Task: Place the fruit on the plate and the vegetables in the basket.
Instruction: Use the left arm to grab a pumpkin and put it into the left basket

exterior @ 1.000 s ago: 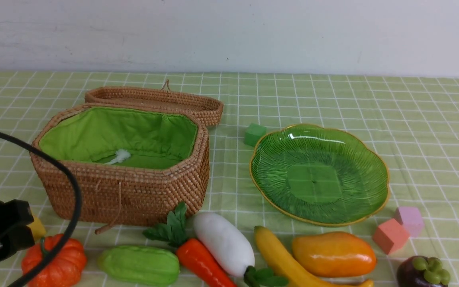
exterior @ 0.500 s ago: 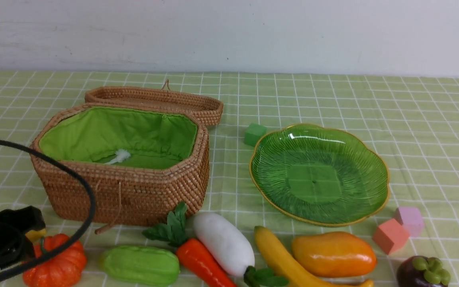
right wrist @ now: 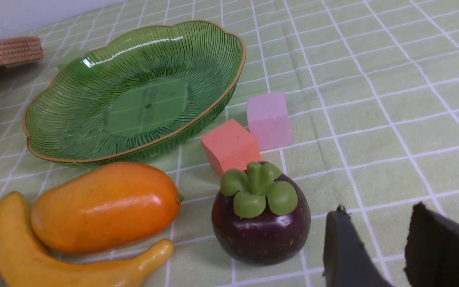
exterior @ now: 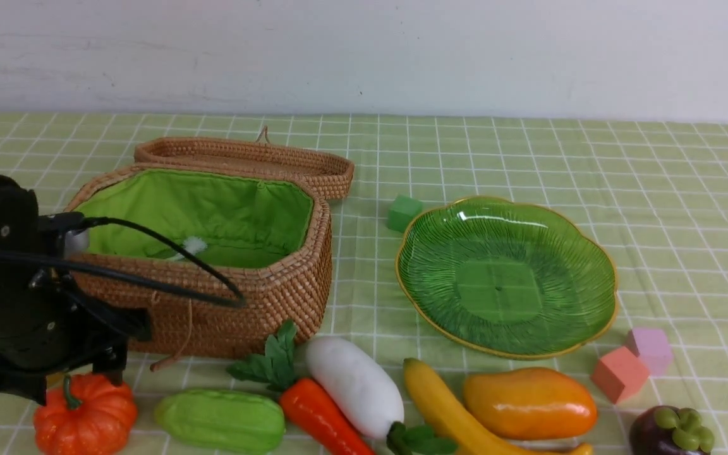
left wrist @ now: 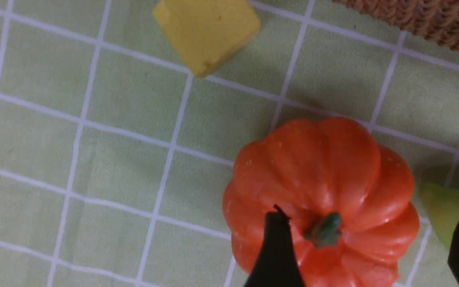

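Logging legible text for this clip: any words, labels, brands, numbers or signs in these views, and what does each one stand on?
None can be read in any view.
No print shows on the basket, the plate, the fruit, the vegetables, the foam cubes or the checked tablecloth.
The left arm's black housing shows no marking that can be read.

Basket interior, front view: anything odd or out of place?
A small white tuft lies on the green lining inside the basket; what it is can't be told. Nothing else there looks askew, spilled or damaged.
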